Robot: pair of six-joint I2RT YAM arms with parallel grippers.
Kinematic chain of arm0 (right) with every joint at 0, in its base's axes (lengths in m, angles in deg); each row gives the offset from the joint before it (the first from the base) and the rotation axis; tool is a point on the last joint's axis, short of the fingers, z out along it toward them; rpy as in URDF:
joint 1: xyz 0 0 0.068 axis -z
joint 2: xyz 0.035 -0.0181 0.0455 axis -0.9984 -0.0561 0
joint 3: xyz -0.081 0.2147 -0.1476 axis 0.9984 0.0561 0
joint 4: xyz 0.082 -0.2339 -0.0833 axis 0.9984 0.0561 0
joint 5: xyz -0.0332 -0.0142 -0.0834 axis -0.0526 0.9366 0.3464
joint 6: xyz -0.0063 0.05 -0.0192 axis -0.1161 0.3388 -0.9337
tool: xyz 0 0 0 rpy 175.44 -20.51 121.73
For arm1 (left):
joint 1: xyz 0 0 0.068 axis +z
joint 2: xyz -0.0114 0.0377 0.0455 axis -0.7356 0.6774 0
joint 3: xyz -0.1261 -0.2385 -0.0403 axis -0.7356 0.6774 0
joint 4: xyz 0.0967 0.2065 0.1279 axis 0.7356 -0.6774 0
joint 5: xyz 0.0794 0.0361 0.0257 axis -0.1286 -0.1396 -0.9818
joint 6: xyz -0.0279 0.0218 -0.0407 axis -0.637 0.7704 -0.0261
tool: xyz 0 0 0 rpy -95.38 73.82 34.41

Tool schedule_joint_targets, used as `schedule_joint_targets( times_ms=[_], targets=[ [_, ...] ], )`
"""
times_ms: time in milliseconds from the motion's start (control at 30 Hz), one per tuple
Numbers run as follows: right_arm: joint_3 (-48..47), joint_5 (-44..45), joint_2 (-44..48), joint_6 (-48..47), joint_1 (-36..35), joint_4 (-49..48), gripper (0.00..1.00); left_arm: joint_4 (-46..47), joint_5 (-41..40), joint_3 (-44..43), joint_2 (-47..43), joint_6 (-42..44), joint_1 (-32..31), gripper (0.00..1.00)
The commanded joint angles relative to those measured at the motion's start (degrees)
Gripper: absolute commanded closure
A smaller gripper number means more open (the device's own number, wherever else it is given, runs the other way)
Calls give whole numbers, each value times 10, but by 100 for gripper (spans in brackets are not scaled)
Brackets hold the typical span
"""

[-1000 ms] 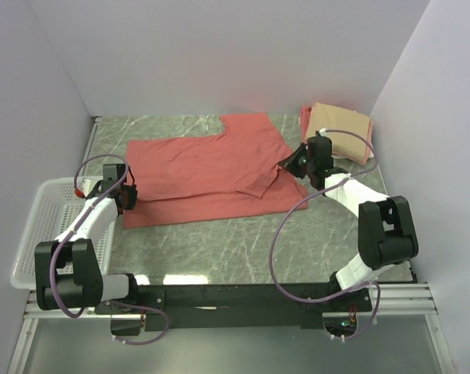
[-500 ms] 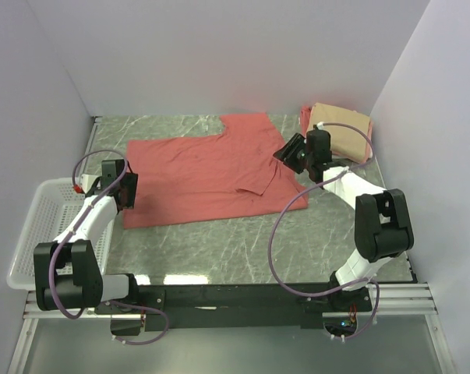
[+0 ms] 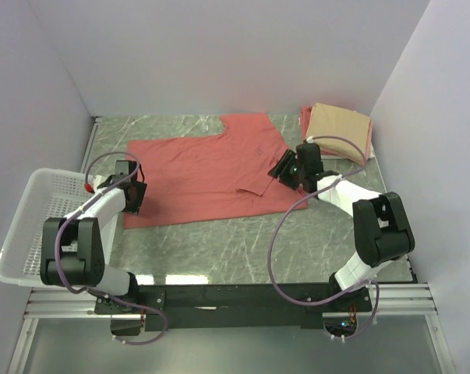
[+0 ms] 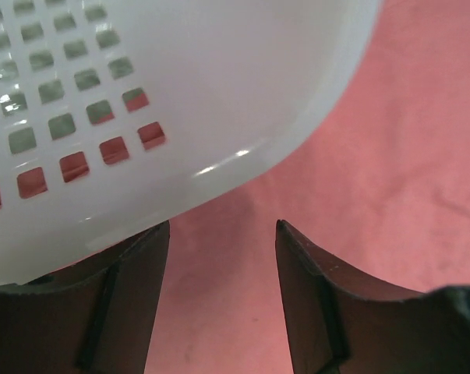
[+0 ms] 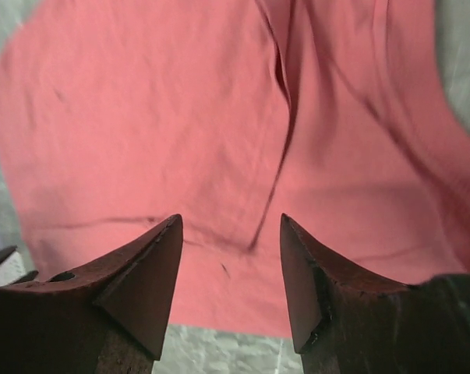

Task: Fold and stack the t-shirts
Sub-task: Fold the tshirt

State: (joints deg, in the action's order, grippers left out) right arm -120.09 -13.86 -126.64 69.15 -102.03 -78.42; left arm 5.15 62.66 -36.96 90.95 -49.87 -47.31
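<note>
Found salmon-red t-shirt [image 3: 207,171] spread open and flat over middle of grey marbled table [image 3: 242,234]. Noted 1 sleeve pointing toward back wall and 1 flap turned over onto body near right edge, with a long crease alongside it in right wrist view.

Logged folded tan t-shirt [image 3: 342,128] in far right corner, lying on top of folded pink t-shirt [image 3: 304,118], with only pink edges showing beneath. Put that stack of 2 just beyond red shirt's far right corner, near it; could not tell whether touching.

Saw left gripper [image 3: 132,196] low at red shirt's near left corner, jaws parted, gripping nothing. Confirmed from left wrist view: 2 dark fingers [image 4: 133,296] held apart, bare red cloth in gap between them.

Recorded white mesh basket [image 3: 28,234] at table's left side, just beside left arm, near corner hanging out past table edge. Found its smooth rim filling upper left of left wrist view, close above fingertips, red cloth visible through mesh holes. Could not tell whether rim touched left finger.

Saw right gripper [image 3: 283,167] over red shirt's right side, beside turned-over flap, well short of tan and pink stack. Noted fingers [image 5: 141,280] spread wide, released, nothing clamped; only creased red cloth below, and a strip of grey table at near edge.
</note>
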Motion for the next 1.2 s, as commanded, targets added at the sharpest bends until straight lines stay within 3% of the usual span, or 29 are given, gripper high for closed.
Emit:
schedule_joint_targets(
  times_ms=[0, 300, 633, 1167],
  targets=[
    [21, 28, 23, -5, -23, 0, 41, -37, -40, 14, 19, 21, 5, 38],
    [21, 28, 13, -6, -44, -12, 41, -40, -40, -9, 5, 52, 2, 37],
    [30, 20, 17, -5, -49, -24, 42, -71, -48, -57, -45, 87, 3, 30],
    [63, 14, 31, -9, -51, -41, 42, -94, -40, -104, -53, 110, 2, 30]
  ],
)
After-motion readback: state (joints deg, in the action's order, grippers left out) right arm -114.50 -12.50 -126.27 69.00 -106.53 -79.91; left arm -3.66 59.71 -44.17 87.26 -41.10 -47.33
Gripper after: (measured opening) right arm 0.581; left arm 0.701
